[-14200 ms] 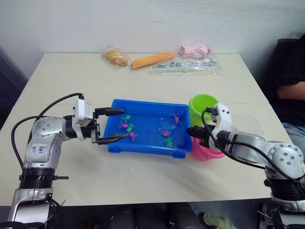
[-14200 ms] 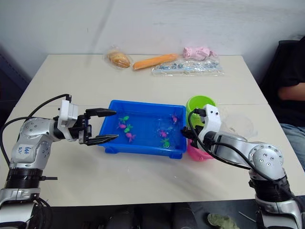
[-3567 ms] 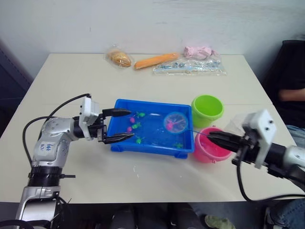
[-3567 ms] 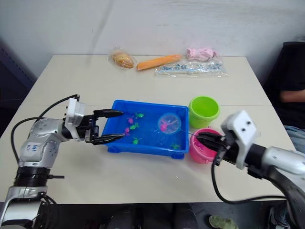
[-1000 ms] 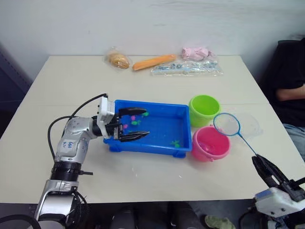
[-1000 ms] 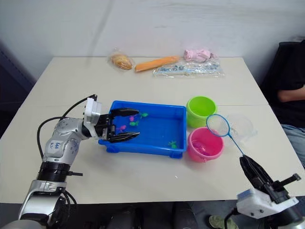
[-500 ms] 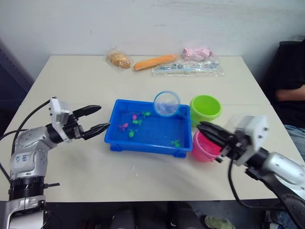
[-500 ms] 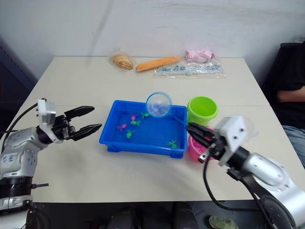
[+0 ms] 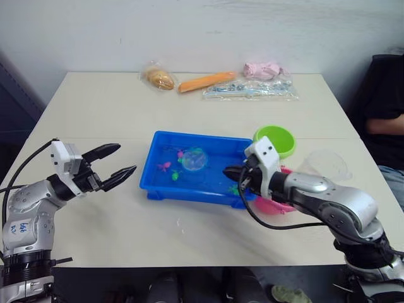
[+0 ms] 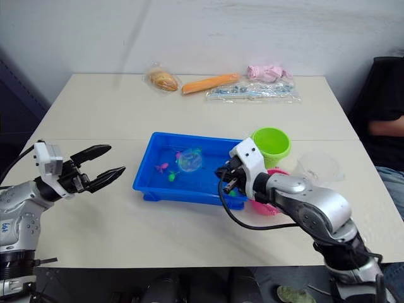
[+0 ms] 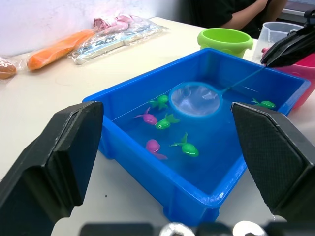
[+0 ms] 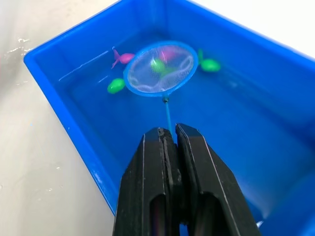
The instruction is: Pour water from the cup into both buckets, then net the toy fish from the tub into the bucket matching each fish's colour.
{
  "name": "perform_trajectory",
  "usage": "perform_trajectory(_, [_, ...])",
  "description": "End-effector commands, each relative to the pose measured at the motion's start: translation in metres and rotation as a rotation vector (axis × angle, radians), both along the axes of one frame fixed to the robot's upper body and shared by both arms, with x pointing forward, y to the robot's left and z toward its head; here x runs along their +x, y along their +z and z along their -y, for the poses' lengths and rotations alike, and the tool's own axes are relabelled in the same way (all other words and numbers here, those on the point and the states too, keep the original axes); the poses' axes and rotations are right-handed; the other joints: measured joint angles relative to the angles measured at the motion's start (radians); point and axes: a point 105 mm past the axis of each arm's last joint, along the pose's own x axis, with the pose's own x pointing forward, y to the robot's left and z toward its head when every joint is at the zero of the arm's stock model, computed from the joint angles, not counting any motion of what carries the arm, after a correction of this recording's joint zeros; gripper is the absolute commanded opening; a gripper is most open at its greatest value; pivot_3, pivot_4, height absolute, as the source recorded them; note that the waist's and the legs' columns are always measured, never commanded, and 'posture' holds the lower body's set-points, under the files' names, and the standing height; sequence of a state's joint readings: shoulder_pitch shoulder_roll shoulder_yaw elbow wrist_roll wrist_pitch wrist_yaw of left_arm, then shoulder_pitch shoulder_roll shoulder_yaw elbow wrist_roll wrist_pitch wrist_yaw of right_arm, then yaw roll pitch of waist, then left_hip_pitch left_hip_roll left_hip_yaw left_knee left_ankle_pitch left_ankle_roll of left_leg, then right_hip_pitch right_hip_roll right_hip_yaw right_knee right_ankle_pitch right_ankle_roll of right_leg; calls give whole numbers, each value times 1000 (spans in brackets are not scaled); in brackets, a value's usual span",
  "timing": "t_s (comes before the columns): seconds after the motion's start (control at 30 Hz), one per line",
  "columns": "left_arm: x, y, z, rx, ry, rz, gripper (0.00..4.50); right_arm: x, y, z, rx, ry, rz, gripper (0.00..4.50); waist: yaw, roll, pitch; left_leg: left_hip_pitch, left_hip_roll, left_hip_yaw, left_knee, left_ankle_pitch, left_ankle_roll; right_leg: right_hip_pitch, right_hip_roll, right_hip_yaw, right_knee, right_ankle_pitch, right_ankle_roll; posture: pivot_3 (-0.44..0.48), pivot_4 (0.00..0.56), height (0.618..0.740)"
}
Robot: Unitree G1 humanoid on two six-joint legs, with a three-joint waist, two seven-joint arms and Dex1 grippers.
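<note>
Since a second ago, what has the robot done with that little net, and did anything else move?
The right gripper, shut on the net, swung it from above the pink bucket back over the tub, down among the toy fish. The left gripper, open, drew back from the tub's edge. The green bucket, cup and the bagged items at the table's far edge stayed put.

Table: I see a pale beige top (image 9: 208, 113) with a seam line across its middle; matte, evenly lit
Wall: plain white (image 9: 202, 31), just behind the table's far edge
Left side: dark blue-grey surface (image 9: 12, 101) beside the table
</note>
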State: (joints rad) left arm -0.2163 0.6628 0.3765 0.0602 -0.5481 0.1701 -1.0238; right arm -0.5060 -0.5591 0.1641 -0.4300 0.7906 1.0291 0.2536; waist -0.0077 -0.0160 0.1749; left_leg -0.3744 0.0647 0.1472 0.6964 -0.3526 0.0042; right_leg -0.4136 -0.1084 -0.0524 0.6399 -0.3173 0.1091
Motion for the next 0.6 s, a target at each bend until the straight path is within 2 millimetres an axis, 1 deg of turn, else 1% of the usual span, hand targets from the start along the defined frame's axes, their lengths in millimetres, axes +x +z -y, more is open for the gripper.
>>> perform_trajectory(0.03, [-1, 9, 4, 17, -9, 42, 4467, 3, 9, -4, 6, -3, 3, 0, 0, 0, 0, 0, 0, 0, 0, 0, 0, 0, 0, 0, 0, 0, 0, 0, 150, 740])
perform_trajectory(0.1, [0, 10, 5, 21, -10, 43, 4467, 5, 11, -8, 3, 4, 7, 0, -1, 0, 0, 0, 0, 0, 0, 0, 0, 0, 0, 0, 2, 0, 0, 0, 150, 740])
perform_trajectory(0.3, [3, 10, 10, 25, -23, 39, 4467, 11, 23, -26, 30, 42, 25, 0, -14, 0, 0, -1, 0, 0, 0, 0, 0, 0, 0, -1, 3, 0, 0, 0, 150, 740])
perform_trajectory(0.43, [3, 8, 14, 22, -32, 35, 4467, 18, 19, -35, -9, 32, 17, 0, -23, 0, 0, -1, 0, 0, -1, 0, 0, -1, 0, -2, 3, 0, 0, 0, 150, 740])
perform_trajectory(0.6, [3, 6, 16, 21, -38, 27, 4467, 27, 6, -36, -117, 1, 21, 0, -27, 0, 0, -2, 0, 1, -3, 0, 0, -2, -1, -4, 3, 0, 0, 0, 150, 740])
